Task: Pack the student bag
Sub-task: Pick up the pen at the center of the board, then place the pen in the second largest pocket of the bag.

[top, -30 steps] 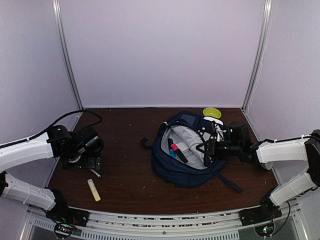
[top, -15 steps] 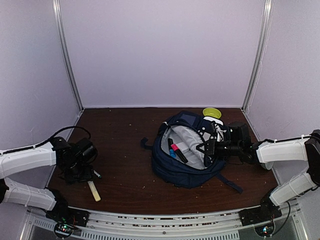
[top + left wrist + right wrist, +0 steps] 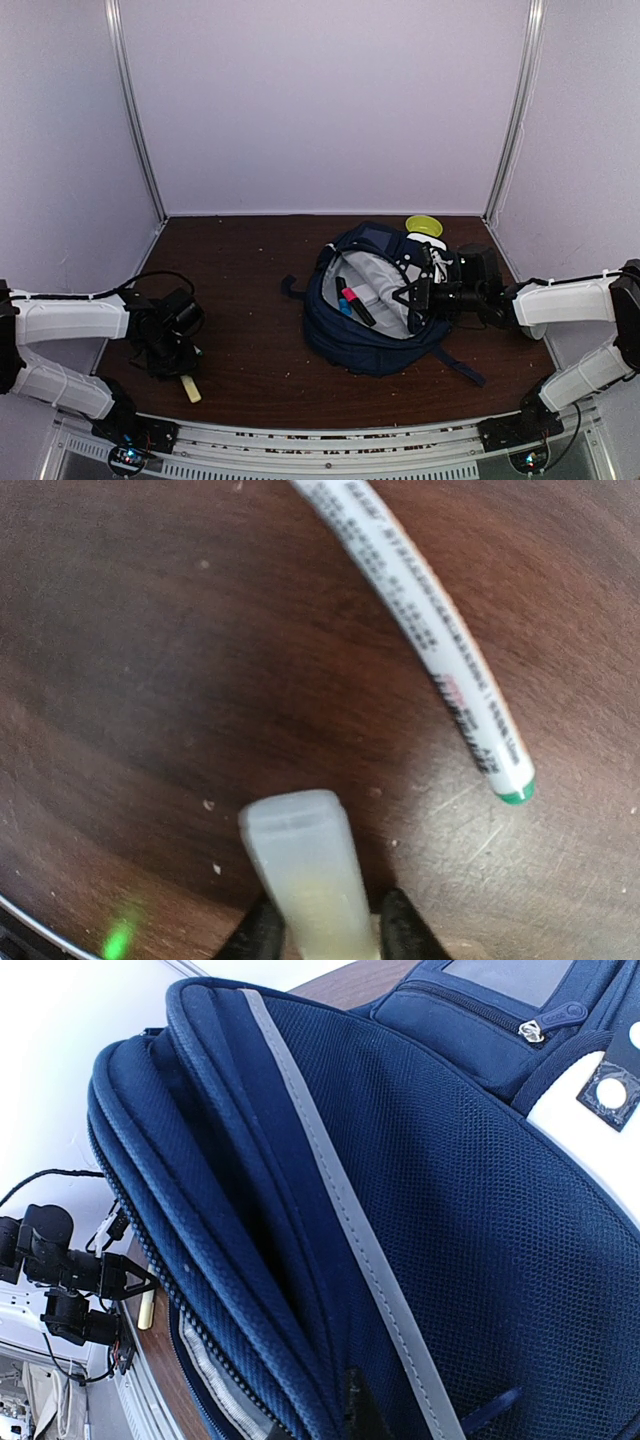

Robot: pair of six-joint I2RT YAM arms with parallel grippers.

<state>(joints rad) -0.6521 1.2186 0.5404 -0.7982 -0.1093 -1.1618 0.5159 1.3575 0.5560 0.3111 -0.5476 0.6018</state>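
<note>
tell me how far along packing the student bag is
Done: pink and blue markers lie inside the open student bag, whose rim the right end effector grips. In hand: the left end effector pinches a pale yellow stick lying on the table. Left: the white pen beside it.

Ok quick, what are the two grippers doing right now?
Left gripper: around the pale stick; grip cannot be told.
Right gripper: shut on the bag.
</note>
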